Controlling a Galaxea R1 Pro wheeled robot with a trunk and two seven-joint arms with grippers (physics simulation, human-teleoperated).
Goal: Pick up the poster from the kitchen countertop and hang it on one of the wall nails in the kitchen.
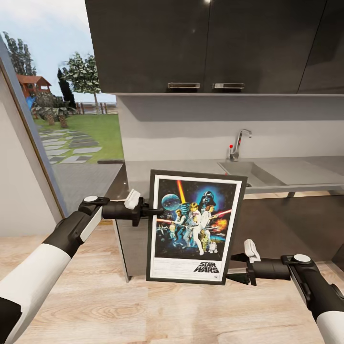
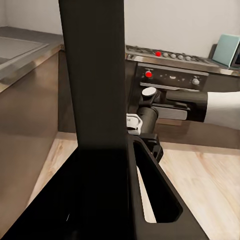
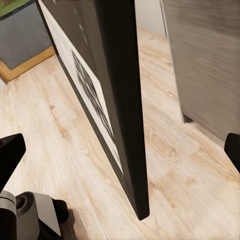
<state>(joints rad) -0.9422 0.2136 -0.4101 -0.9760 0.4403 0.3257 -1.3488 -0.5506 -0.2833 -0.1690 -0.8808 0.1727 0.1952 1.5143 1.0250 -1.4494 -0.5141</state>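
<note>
- The poster (image 1: 195, 227) is standing up straight in the air in the middle of the head view, in front of the kitchen countertop (image 1: 286, 174).
- The left gripper (image 1: 154, 210) is pinching the poster's left edge, jaws closed on it.
- The right gripper (image 1: 234, 266) is sitting by the poster's lower right corner, jaws spread wide, touching nothing.
- The tap (image 1: 237, 144) is standing behind, above the poster's top right corner.
</note>
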